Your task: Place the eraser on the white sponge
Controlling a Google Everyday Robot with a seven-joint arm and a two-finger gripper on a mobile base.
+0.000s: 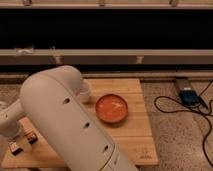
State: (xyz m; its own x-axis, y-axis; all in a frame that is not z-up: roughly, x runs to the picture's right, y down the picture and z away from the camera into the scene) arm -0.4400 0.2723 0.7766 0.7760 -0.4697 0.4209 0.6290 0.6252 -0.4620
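Wooden board (135, 145): one orange bowl (111, 108); jaws at left edge.

One board (135, 137), one orange bowl (111, 108), one white cup (86, 93), one blue box (189, 96), one arm (65, 120), and one gripper (23, 143), low at the board's left edge

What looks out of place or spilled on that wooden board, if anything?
Nothing stands out. The orange plate sits flat and unspilled on the wooden board. The arm hides much of the board, and the pincer is low over its near left corner. A cabled blue device lies on the floor, off the board.
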